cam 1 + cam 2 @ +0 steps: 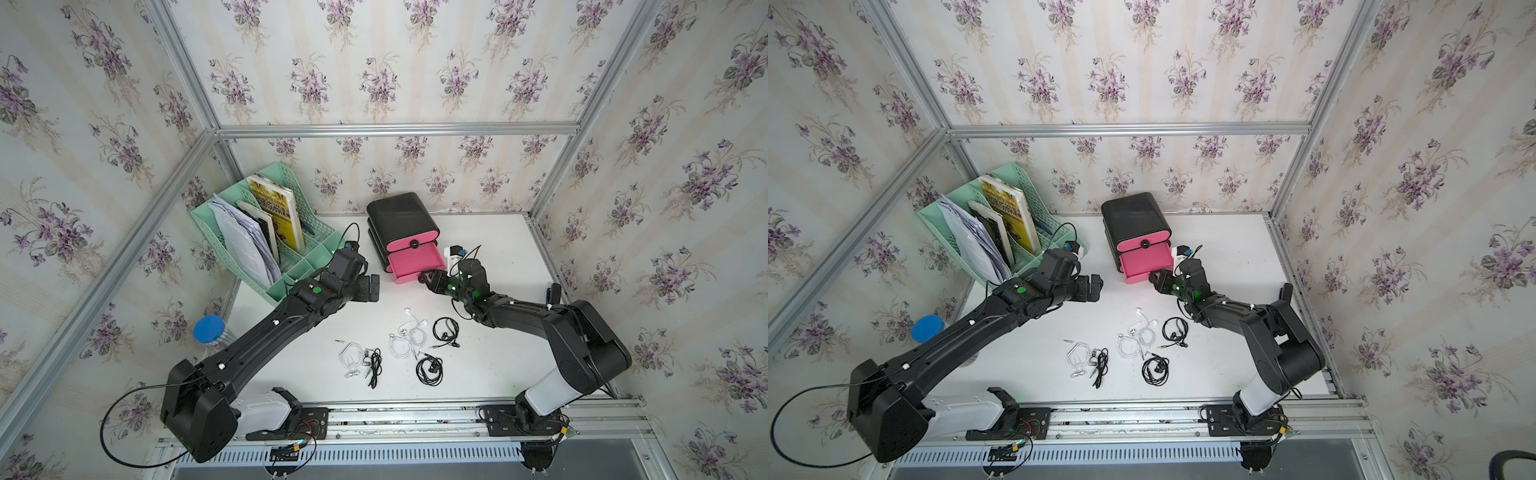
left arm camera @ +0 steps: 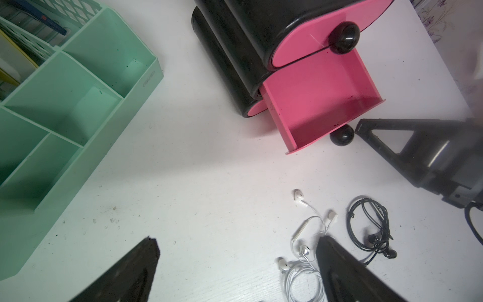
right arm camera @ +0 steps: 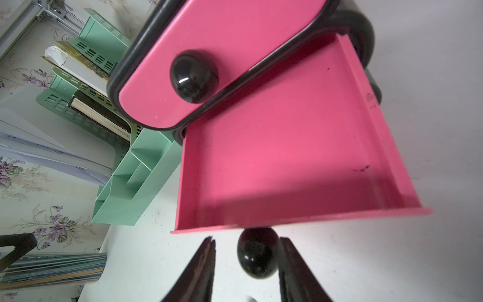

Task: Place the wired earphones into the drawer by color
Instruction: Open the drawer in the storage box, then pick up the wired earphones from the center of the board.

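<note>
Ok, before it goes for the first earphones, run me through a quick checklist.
1. Lower drawer pulled out: ok.
2. Lower drawer empty: ok, bare pink floor.
3. Right gripper clear of the lower knob: not ok; its fingers stand apart, but the knob sits between them.
4. Left gripper open and free: ok, holding nothing.
5. Bundles easy to separate: cannot tell; one white bundle and one black bundle lie against each other.
6. Upper drawer open for a second colour: not ok, shut.
</note>
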Controlling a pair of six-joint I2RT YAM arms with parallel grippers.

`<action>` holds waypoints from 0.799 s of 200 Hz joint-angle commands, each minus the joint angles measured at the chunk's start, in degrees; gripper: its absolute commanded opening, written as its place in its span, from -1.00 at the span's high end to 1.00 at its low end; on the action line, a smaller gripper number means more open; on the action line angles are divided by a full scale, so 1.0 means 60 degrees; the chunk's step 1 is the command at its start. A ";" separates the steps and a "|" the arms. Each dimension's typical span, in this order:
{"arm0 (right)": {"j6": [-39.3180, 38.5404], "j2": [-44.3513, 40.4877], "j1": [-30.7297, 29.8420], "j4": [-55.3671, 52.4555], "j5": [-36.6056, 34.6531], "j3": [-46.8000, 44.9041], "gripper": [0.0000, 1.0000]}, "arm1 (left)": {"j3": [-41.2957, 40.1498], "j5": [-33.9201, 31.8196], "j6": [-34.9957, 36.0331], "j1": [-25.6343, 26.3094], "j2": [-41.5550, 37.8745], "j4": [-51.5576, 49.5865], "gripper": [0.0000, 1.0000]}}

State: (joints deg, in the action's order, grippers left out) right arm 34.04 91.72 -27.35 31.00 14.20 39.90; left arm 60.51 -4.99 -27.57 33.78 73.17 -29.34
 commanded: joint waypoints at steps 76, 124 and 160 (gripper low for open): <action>-0.0778 -0.1186 -0.0011 -0.1438 -0.0492 -0.0196 -0.04 | -0.0354 -0.0007 -0.0054 -0.0012 -0.0141 -0.0226 -0.97; -0.1225 -0.2227 -0.0019 -0.3171 -0.0580 -0.0685 -0.10 | -0.0960 0.0173 -0.0252 -0.0005 -0.0455 -0.1040 -0.98; -0.1340 -0.3075 -0.0013 -0.3652 -0.0637 -0.1239 -0.13 | -0.1362 0.0192 -0.0678 0.0024 -0.0372 -0.2222 -0.98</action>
State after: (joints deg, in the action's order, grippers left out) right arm 27.27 75.55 -27.35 12.62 11.31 33.78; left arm 53.71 -4.25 -29.19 33.78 70.72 -36.32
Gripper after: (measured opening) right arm 0.561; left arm 0.988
